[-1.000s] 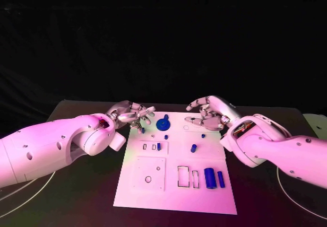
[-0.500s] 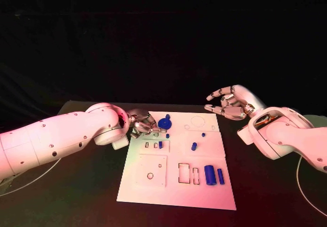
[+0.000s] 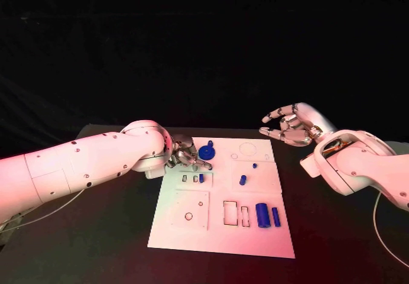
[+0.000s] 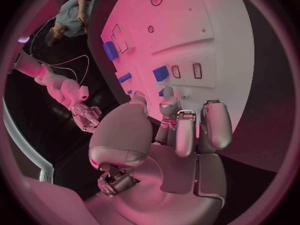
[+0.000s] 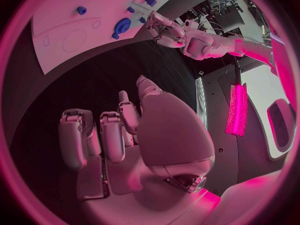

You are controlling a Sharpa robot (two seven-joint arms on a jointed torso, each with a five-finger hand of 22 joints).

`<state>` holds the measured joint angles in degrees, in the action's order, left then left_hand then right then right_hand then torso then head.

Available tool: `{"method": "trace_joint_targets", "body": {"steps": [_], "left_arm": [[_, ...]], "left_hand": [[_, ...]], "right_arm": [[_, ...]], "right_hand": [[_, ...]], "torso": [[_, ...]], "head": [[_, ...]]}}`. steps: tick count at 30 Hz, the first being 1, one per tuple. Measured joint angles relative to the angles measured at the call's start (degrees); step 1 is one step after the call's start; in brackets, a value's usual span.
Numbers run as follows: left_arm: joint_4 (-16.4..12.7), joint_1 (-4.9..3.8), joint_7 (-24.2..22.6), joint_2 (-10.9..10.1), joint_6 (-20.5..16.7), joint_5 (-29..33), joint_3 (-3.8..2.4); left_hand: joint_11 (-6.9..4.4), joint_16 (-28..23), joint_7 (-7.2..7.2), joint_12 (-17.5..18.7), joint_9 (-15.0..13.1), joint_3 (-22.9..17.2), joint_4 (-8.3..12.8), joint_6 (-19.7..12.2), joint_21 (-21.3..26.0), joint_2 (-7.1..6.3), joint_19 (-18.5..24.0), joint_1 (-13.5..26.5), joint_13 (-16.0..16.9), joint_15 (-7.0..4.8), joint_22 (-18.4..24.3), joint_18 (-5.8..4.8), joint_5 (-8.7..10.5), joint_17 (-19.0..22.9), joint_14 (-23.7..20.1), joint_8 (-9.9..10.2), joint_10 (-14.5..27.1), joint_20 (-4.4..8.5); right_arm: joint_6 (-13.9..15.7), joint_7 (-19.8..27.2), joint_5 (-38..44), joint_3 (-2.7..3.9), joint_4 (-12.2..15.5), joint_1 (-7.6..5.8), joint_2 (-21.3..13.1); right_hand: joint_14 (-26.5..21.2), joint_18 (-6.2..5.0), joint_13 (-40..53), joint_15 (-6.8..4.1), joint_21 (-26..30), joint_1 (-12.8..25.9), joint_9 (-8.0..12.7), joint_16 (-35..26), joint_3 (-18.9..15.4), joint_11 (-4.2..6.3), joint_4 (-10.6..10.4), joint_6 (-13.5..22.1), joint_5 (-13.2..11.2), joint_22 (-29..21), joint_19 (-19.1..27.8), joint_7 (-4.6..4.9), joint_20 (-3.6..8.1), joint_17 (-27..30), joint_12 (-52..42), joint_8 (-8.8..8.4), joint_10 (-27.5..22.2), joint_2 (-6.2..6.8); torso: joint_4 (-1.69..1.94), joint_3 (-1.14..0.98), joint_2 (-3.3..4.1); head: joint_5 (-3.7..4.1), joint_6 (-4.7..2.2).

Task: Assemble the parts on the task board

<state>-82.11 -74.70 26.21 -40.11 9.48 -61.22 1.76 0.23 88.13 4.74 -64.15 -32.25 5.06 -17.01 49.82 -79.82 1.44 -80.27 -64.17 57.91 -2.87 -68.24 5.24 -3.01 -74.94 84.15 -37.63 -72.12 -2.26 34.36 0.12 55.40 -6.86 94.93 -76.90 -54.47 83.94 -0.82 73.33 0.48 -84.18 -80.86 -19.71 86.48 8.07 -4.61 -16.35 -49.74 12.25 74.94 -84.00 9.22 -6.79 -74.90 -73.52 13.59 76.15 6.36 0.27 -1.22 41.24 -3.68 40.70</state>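
Observation:
The white task board lies in the middle of the black table. A blue disc sits near its far left corner, with a small blue peg just behind it. My left hand hovers over that corner, left of the disc, fingertips apart and pointing down at the board. They pinch nothing. My right hand hangs above the table past the board's far right corner, fingers apart and empty. A blue cylinder and a blue bar lie near the front right.
Small blue pieces stand mid-board among empty rectangular and round slots. The right wrist view shows the disc and my left hand beyond it. Bare black table lies on both sides of the board.
My right hand has lifted off the board's far right part and drawn back to the right. My left hand has moved in beside the disc, its fingers still apart.

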Motion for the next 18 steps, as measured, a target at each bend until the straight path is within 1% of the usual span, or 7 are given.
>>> {"method": "trace_joint_targets", "body": {"steps": [2,6,9,12,14,15,18], "left_arm": [[0.35,-0.08,0.51,0.4,0.85,-0.5,0.11],[1.0,-0.19,1.2,1.12,2.21,-1.2,0.3],[1.41,-0.22,1.6,1.75,3.1,-1.59,0.53],[1.86,-0.23,1.88,2.36,3.9,-1.82,0.75],[2.17,-0.23,2.03,2.66,4.42,-1.93,0.87],[2.29,-0.23,2.1,2.78,4.67,-1.97,0.93],[2.66,-0.23,2.27,3.04,5.41,-2.08,1.03]], "left_hand": [[0.0,0.0,0.0,-0.09,-0.21,0.15,0.17,0.0,0.0,0.33,-0.11,0.02,0.01,-0.2,-0.13,0.01,0.0,0.0,-0.21,-0.14,0.0,0.11],[0.0,0.0,-0.21,-0.09,-0.51,0.46,0.17,-0.22,0.0,0.82,-0.2,-0.21,-0.12,-0.2,-0.28,0.01,0.0,0.0,-0.2,-0.29,0.0,0.2],[0.0,0.0,-0.2,-0.09,-0.68,0.46,0.17,-0.22,-0.06,0.87,-0.2,-0.27,-0.14,-0.2,-0.36,0.01,0.0,0.01,-0.21,-0.29,0.0,0.2],[0.0,0.34,-0.2,-0.09,-0.9,0.46,0.17,-0.23,-0.23,1.3,-0.2,-0.7,-0.3,-0.2,-0.45,0.01,0.0,0.01,-0.21,-0.29,0.01,0.2],[0.0,0.34,-0.22,-0.09,-1.01,0.46,0.17,-0.26,-0.23,1.36,-0.2,-0.76,-0.36,-0.2,-0.48,0.01,0.0,0.01,-0.21,-0.53,0.01,0.2],[0.0,0.34,-0.4,-0.09,-1.11,0.46,0.17,-0.44,-0.23,1.57,-0.2,-0.97,-0.44,-0.2,-0.56,0.01,0.0,0.01,-0.21,-0.57,0.01,0.2],[0.0,0.34,-0.35,0.25,-1.25,0.46,0.17,-0.49,-0.23,1.81,-0.2,-1.21,-0.64,-0.2,-0.68,0.01,0.0,0.01,-0.21,-0.57,0.01,0.2]], "right_arm": [[-0.06,-0.04,-0.03,-0.02,-0.07,0.02,-0.03],[-0.14,-0.14,-0.07,-0.04,-0.16,0.03,-0.03],[-0.19,-0.23,-0.08,-0.06,-0.2,0.06,-0.03],[-0.25,-0.31,-0.08,-0.06,-0.25,0.07,-0.01],[-0.27,-0.35,-0.08,-0.06,-0.26,0.07,0.01],[-0.28,-0.37,-0.08,-0.06,-0.28,0.07,0.01],[-0.31,-0.45,-0.08,-0.06,-0.31,0.08,0.0]], "right_hand": [[0.0,0.0,0.0,0.0,0.0,0.0,0.0,0.0,0.0,0.0,0.0,0.0,0.08,0.0,0.0,0.0,0.0,0.0,0.0,0.14,0.0,0.0],[-0.01,0.0,0.0,0.01,0.0,0.0,0.0,0.0,0.0,0.0,0.0,0.0,0.09,0.0,0.0,0.0,0.0,-0.01,0.0,0.14,0.0,0.0],[-0.01,0.0,0.0,0.01,0.0,0.0,0.0,0.0,0.0,0.0,0.0,0.0,0.39,-0.01,0.0,0.0,0.0,-0.05,0.0,0.13,0.0,0.0],[-0.01,0.0,0.0,0.01,0.0,0.0,0.0,0.0,0.0,0.0,0.0,0.0,0.39,-0.01,0.0,0.0,0.0,-0.05,0.0,0.13,0.0,0.0],[-0.01,0.0,-0.07,0.01,0.24,0.0,0.0,0.0,0.0,0.0,0.0,0.0,0.39,-0.01,0.0,0.0,0.0,-0.04,0.26,0.13,0.0,0.0],[-0.01,0.0,-0.08,0.01,0.24,0.0,0.0,0.0,0.0,0.0,0.0,0.0,0.39,-0.01,0.0,0.0,0.0,-0.05,0.26,0.13,0.0,0.0],[-0.01,0.0,-0.08,0.01,0.24,0.0,0.0,0.0,0.0,0.0,0.0,0.0,0.39,-0.02,0.0,0.0,0.0,-0.04,0.26,0.13,0.0,0.0]], "torso": [[0.0,-0.01,0.02],[0.03,-0.01,0.07],[0.03,0.05,0.14],[0.03,0.09,0.15],[0.0,0.13,0.15],[-0.01,0.13,0.15],[-0.01,0.14,0.17]], "head": [[0.0,0.04],[-0.01,0.13],[-0.01,0.23],[0.03,0.31],[0.04,0.37],[0.04,0.4],[0.04,0.51]]}}
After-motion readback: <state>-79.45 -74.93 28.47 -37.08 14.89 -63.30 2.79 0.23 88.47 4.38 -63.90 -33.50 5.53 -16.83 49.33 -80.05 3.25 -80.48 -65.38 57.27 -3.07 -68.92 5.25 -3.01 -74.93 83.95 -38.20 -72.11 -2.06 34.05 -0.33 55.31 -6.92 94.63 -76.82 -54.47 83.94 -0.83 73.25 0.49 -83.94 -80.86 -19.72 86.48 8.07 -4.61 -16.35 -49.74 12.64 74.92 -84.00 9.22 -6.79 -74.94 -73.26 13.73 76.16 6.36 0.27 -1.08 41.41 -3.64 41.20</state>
